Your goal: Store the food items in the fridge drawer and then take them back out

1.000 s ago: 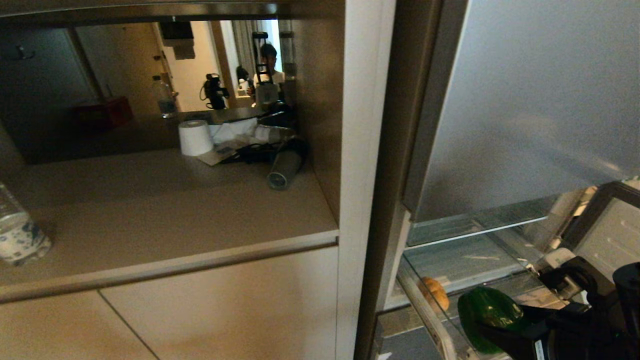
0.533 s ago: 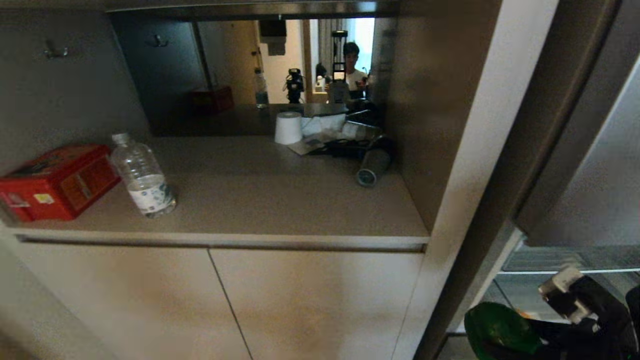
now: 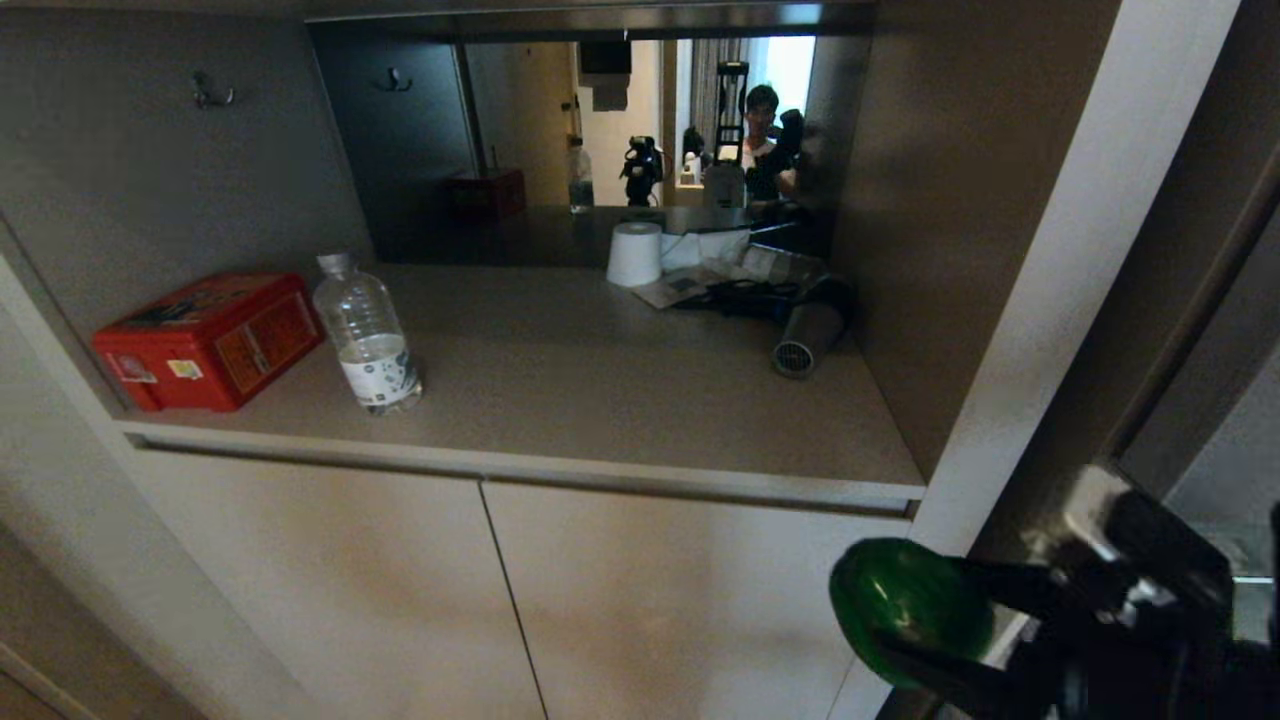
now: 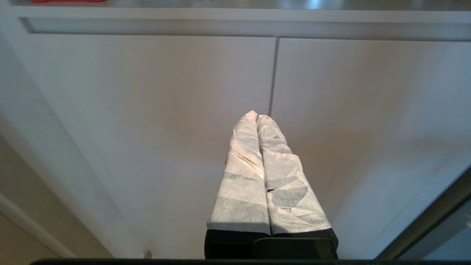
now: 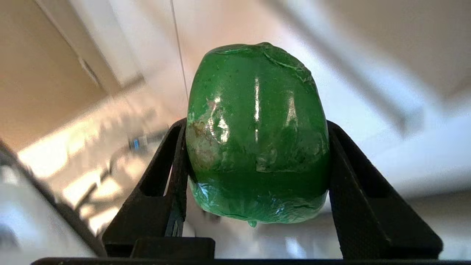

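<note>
The glossy dark-green bell pepper (image 3: pixel 905 610) hangs in the air at the lower right of the head view, in front of the beige cabinet's right edge. My right gripper (image 3: pixel 925 625) is shut on it. In the right wrist view the pepper (image 5: pixel 257 136) fills the gap between the two black fingers (image 5: pixel 173 158), both pressed against its sides. My left gripper (image 4: pixel 256 117), its fingers wrapped in white paper, is shut on nothing and points at the cabinet doors (image 4: pixel 184 110). The potato and the fridge drawer are out of view.
A countertop (image 3: pixel 600 400) carries a red tin box (image 3: pixel 210 340), a clear water bottle (image 3: pixel 368 335), a white paper roll (image 3: pixel 634 253) and a hair dryer (image 3: pixel 805 340). A mirror behind reflects a person (image 3: pixel 762 110). The fridge's silver door (image 3: pixel 1225 450) edges the right side.
The whole head view has swung left: the fridge drawer and potato have left the picture, and the red box and bottle have come in. My right gripper still holds the pepper, now before the cabinet.
</note>
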